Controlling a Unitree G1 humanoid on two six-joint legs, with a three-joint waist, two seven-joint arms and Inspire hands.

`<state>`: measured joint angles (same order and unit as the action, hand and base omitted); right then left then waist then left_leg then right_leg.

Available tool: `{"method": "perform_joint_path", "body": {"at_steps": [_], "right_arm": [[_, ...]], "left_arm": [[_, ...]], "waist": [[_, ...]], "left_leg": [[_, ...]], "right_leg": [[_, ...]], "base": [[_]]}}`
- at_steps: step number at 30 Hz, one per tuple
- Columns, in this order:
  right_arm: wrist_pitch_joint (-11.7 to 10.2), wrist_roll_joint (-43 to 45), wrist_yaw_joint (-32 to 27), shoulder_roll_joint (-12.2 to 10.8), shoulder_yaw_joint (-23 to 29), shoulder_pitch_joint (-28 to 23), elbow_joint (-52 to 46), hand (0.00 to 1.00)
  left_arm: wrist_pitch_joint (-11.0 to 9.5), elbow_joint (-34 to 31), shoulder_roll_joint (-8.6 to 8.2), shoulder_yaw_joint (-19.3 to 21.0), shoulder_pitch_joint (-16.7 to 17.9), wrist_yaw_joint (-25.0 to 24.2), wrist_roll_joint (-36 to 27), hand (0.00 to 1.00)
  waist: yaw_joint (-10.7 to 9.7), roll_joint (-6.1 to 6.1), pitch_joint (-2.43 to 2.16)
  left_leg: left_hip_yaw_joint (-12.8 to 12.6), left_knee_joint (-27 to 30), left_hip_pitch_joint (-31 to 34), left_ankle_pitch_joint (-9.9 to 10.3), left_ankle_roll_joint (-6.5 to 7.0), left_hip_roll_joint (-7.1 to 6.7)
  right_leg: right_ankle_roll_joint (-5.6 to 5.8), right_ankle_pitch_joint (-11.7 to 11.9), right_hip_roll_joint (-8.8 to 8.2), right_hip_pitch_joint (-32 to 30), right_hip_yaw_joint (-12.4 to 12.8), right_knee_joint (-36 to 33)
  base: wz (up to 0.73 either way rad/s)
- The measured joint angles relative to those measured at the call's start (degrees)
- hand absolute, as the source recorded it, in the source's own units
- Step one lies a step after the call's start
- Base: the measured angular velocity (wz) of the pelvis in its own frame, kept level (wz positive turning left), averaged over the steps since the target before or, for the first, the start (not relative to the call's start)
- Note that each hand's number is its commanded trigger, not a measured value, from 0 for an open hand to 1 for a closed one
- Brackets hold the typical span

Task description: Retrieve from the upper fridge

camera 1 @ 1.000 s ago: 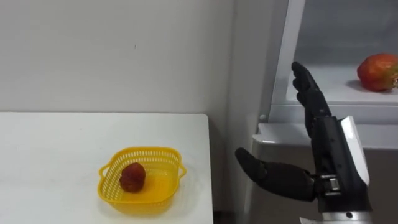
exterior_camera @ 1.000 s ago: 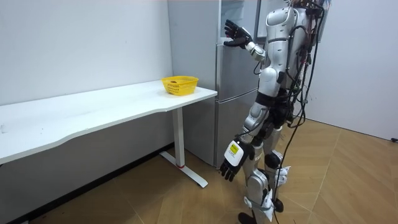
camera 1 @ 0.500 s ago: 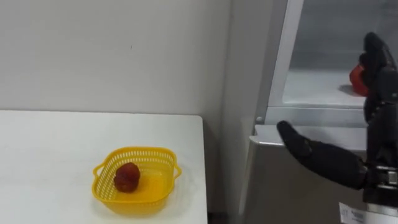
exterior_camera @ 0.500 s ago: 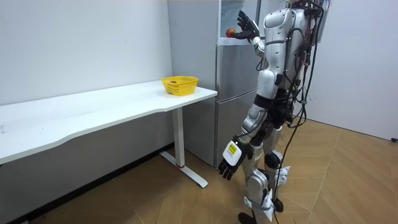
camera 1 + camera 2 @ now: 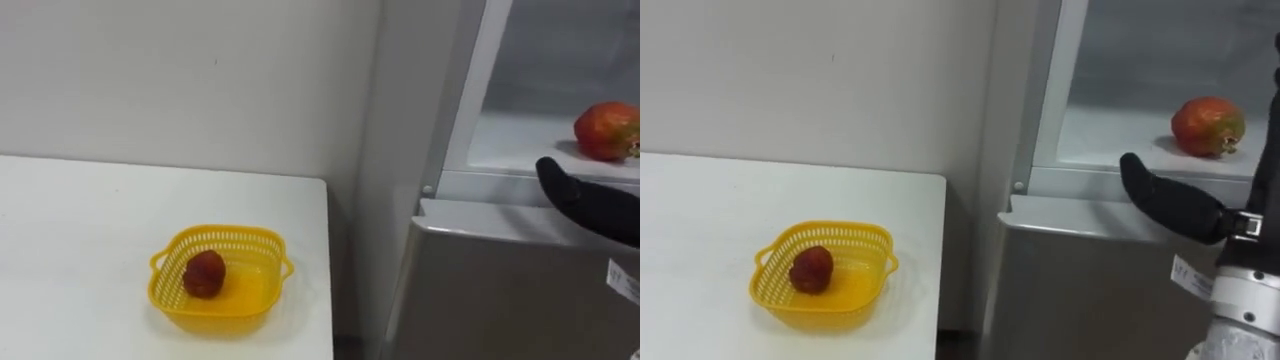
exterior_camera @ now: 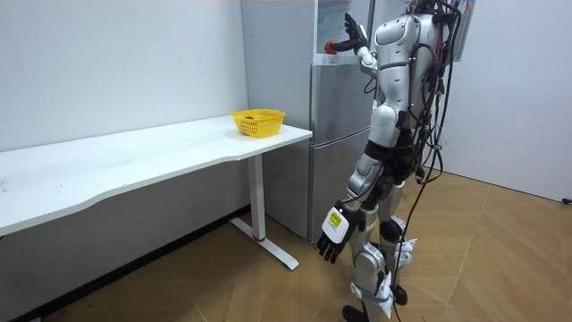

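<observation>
Hovering upright near the red fruit (image 5: 1207, 126), the right hand (image 5: 1175, 208) (fingers (image 6: 349, 21) straight) holds nothing.

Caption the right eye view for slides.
Open right hand near a red-green round fruit on the white fridge shelf; yellow plastic basket holds a red fruit.

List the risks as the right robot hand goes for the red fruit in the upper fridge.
1. The round red fruit lies loose on the shelf; the open right robot hand might nudge it into rolling before closing.
2. Its thumb sits level with the shelf's front ledge and may catch on it.
</observation>
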<state>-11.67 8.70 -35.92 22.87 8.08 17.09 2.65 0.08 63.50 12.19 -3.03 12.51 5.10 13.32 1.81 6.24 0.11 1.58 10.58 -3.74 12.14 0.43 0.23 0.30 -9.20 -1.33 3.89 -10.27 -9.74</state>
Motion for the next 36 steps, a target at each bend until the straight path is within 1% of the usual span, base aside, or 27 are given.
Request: {"method": "perform_joint_path", "body": {"at_steps": [3,7,10,12,14,15,16,17,18,19,20,22,25,27,28,30,33,36], "right_arm": [[1.02,-0.44,-0.26,0.78,-0.06,1.51,1.54,0.0],[1.19,-0.42,-0.25,1.13,-0.15,2.02,3.47,0.0],[1.26,-0.34,-0.25,2.18,-0.15,2.65,6.19,0.0],[1.81,-0.52,-0.25,3.78,-0.14,4.09,10.5,0.0],[1.67,-1.39,-0.26,5.16,-0.19,4.4,12.46,0.0],[1.72,-2.71,-0.23,5.91,-0.24,5.51,14.14,0.0],[1.79,-3.51,-0.22,6.24,-0.24,6.32,15.06,0.0],[2.03,-4.94,-0.21,7.18,-0.26,7.89,16.76,0.0],[2.8,-6.26,-0.22,8.2,-0.42,9.07,17.94,0.0],[3.05,-6.42,-0.22,8.72,-0.46,9.37,18.42,0.0],[3.13,-6.46,-0.22,9.14,-0.55,10.29,19.26,0.0],[3.58,-6.37,-0.27,9.22,-0.66,11.58,19.64,0.0],[3.81,-6.46,-0.96,10.69,-2.01,13.68,22.88,0.0],[3.88,-6.5,-0.89,13.05,-4.88,16.99,27.79,0.0],[3.9,-6.56,-0.83,13.53,-5.42,17.76,28.91,0.0],[4.14,-6.8,-0.34,15.52,-7.22,19.37,32.17,0.0],[4.23,-6.83,0.85,15.95,-7.45,20.28,33.85,0.0],[4.23,-7.03,2.05,15.96,-7.79,20.3,34.25,0.0]], "left_arm": [[0.39,-1.43,0.08,0.01,0.57,-0.61,-0.03,0.0],[0.73,-1.84,0.07,0.1,0.73,-0.78,0.52,0.0],[0.92,-2.07,-0.02,0.51,0.78,-1.12,0.92,0.0],[1.33,-2.82,0.01,1.07,0.82,-1.8,0.94,0.0],[1.36,-3.32,0.02,1.42,0.83,-1.8,0.96,0.0],[1.43,-3.76,0.02,1.75,0.97,-1.8,0.99,0.0],[1.49,-4.15,0.07,1.8,1.14,-1.78,0.99,0.0],[1.62,-5.13,0.19,1.82,1.51,-1.78,0.97,0.0],[1.67,-5.95,0.34,1.83,1.9,-1.79,0.98,0.0],[1.73,-6.35,0.44,1.87,2.09,-1.79,1.0,0.0],[1.9,-6.68,0.49,2.3,2.46,-1.83,1.0,0.0],[2.23,-6.67,0.56,2.84,2.77,-1.87,0.95,0.0],[2.41,-6.65,1.09,2.81,2.72,-1.87,0.87,0.0],[2.39,-6.65,1.66,2.8,2.39,-1.87,0.87,0.0],[2.36,-6.66,1.83,2.8,2.29,-1.86,0.9,0.0],[2.32,-6.46,2.65,2.85,1.86,-1.86,0.91,0.0],[2.4,-5.81,2.89,2.86,1.81,-1.92,0.91,0.0],[2.4,-5.79,2.89,2.86,1.79,-1.97,0.88,0.0]], "waist": [[0.24,0.07,-0.02],[0.45,-0.06,0.07],[0.78,-0.13,0.22],[1.1,0.08,0.36],[1.68,0.23,0.46],[1.71,0.38,0.52],[1.69,0.45,0.51],[1.63,0.59,0.41],[1.73,0.71,0.41],[1.82,0.77,0.37],[1.9,0.81,0.35],[1.77,0.81,0.32],[1.59,0.87,0.29],[1.65,0.99,0.25],[1.68,1.09,0.25],[1.68,1.76,0.1],[1.75,2.36,-0.18],[1.79,2.67,-0.19]], "left_leg": [[0.31,0.17,0.01,-0.01,0.01,-0.08],[0.78,0.17,0.22,-0.01,0.01,-0.07],[1.04,0.27,0.73,-0.02,0.0,-0.08],[1.26,0.7,1.18,-0.02,0.0,-0.14],[1.74,0.73,1.34,-0.02,-0.01,-0.16],[1.76,0.79,1.6,-0.03,-0.02,-0.18],[1.76,0.8,1.8,-0.02,-0.03,-0.18],[1.73,0.8,2.55,-0.05,-0.07,-0.19],[1.75,0.85,3.09,-0.11,-0.15,-0.17],[1.75,0.86,3.28,-0.17,-0.19,-0.15],[1.76,0.87,3.53,-0.36,-0.24,-0.12],[1.81,0.83,3.93,-0.6,-0.31,-0.11],[2.3,0.94,4.36,-0.81,-0.35,-0.1],[2.5,0.87,4.51,-0.9,-0.41,-0.08],[2.6,0.83,4.53,-0.94,-0.44,-0.08],[3.26,0.83,4.84,-1.02,-0.5,-0.06],[3.55,0.85,5.03,-1.04,-0.52,-0.07],[3.7,0.85,5.07,-1.04,-0.52,-0.09]], "right_leg": [[0.0,0.0,-0.17,0.19,-0.89,0.0],[0.0,0.0,-0.19,0.15,-1.31,0.06],[0.01,0.0,-0.2,0.03,-1.57,0.05],[0.0,0.0,-0.24,-0.05,-1.69,0.05],[0.01,0.0,-0.25,-0.08,-2.04,0.05],[0.0,0.0,-0.29,-0.21,-2.34,0.06],[0.0,0.0,-0.29,-0.39,-2.36,0.05],[-0.03,0.02,-0.28,-1.02,-2.37,0.02],[-0.14,0.09,-0.26,-1.45,-2.44,-0.01],[-0.18,0.11,-0.24,-1.74,-2.45,-0.08],[-0.23,0.14,-0.22,-2.1,-2.47,-0.09],[-0.26,0.16,-0.23,-2.55,-2.7,-0.09],[-0.29,0.18,-0.33,-2.93,-3.82,-0.09],[-0.29,0.18,-0.34,-2.97,-4.3,-0.04],[-0.29,0.18,-0.34,-2.95,-4.42,-0.04],[-0.29,0.18,-0.32,-2.93,-5.15,-0.02],[-0.29,0.18,-0.34,-2.88,-5.7,0.07],[-0.29,0.18,-0.37,-2.83,-5.88,0.08]], "base": [[0.09],[0.05],[0.05],[0.04],[0.07],[0.08],[0.05],[0.0],[0.0],[0.0],[0.0],[0.03],[0.11],[0.07],[0.09],[0.16],[0.09],[0.04]]}}
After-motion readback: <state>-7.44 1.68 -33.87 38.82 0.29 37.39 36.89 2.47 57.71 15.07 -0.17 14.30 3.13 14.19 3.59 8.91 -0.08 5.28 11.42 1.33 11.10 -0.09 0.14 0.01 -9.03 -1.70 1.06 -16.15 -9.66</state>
